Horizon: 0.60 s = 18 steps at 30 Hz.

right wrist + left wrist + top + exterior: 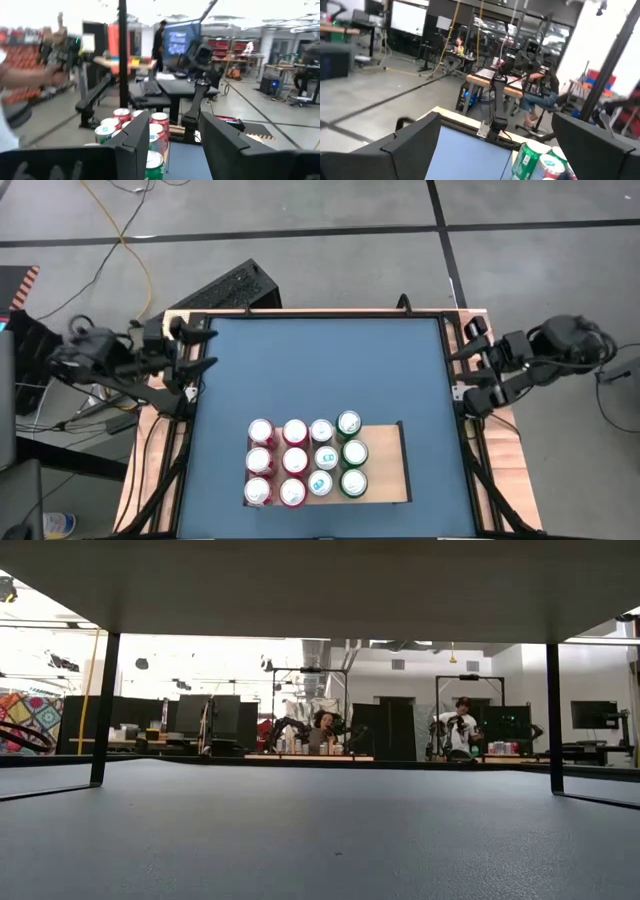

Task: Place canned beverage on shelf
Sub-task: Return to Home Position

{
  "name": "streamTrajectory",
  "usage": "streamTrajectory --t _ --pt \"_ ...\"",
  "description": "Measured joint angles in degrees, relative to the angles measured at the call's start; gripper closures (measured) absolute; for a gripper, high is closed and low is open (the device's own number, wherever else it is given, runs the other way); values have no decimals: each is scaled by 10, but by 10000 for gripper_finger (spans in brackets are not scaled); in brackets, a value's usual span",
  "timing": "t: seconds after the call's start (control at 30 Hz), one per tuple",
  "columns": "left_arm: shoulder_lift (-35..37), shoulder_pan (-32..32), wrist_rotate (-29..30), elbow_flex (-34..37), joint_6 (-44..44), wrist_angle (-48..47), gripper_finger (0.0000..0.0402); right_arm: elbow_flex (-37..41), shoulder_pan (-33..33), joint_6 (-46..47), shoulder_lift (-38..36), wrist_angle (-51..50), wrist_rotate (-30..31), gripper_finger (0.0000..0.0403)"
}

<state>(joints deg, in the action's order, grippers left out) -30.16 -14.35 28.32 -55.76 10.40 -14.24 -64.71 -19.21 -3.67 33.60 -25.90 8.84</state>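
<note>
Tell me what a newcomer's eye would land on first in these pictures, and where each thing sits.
A tight block of cans, in red, pale and green columns, stands on the pale wooden shelf. The shelf lies at the lower edge of the blue table in the high view. The left gripper, open, and right gripper, part shut, are at the table's left and right edges, well apart from the cans.

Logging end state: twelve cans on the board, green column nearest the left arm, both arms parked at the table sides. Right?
Not quite. In the high view the green cans form the column nearest the right arm; red cans are on the left arm's side. Twelve cans on the board: correct, but the arms at the table sides are still moving.
</note>
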Motion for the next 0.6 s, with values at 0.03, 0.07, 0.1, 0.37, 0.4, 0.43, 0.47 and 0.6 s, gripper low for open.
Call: streamTrajectory --t 0.03,0.07,0.1,0.37,0.4,0.43,0.47,0.6 --pt "19 0 4 31 11 17 33 28 6 11 -18 23 0 237" --pt "37 0 7 59 21 33 33 53 11 24 -34 41 0 237" --pt "56 0 10 84 27 46 33 74 15 37 -49 50 0 237" --pt "202 0 15 179 69 87 33 155 42 52 -170 87 3 237" --pt "217 0 15 186 69 84 33 164 44 52 -183 84 3 237" --pt "231 0 14 191 66 85 33 173 44 52 -195 85 3 237" --pt "245 0 15 197 63 89 33 183 45 53 -207 85 3 237" --pt "294 0 31 230 54 86 33 225 45 86 -263 89 10 237"
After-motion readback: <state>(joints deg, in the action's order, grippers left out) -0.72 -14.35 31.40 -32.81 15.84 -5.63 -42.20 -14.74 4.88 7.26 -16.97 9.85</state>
